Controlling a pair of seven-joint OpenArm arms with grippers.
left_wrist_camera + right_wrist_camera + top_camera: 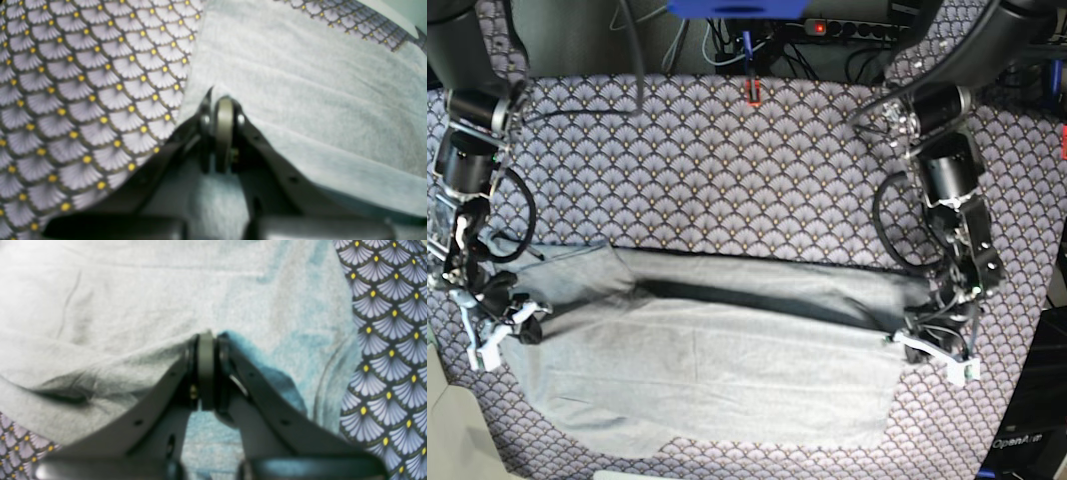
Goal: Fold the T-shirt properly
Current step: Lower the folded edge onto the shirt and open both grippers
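On the near half of the table, the T-shirt [717, 370] lies spread crosswise, a long grey band with a dark fold line running across it below its upper edge and a loose, uneven lower edge that sags toward the front rim. Its two short ends are each lifted slightly where the arms have hold. Left gripper [222, 100], at the base view's right end of the shirt, is clenched tight on a fold of grey knit; in the left wrist view the fabric edge runs straight up from the fingertips, patterned cloth to one side, shirt to the other. Right gripper [206, 336], at the opposite end, is likewise clamped on a bunched edge, the cloth puckering into a ridge beside the fingers. Shirt ends sit close to the side edges of the table, little slack room outward. Beyond the upper edge, the scallop-patterned tablecloth [727, 170] is bare and wide all the way to the back, where cables [727, 40] and a power strip [857, 27] lie past the rim.
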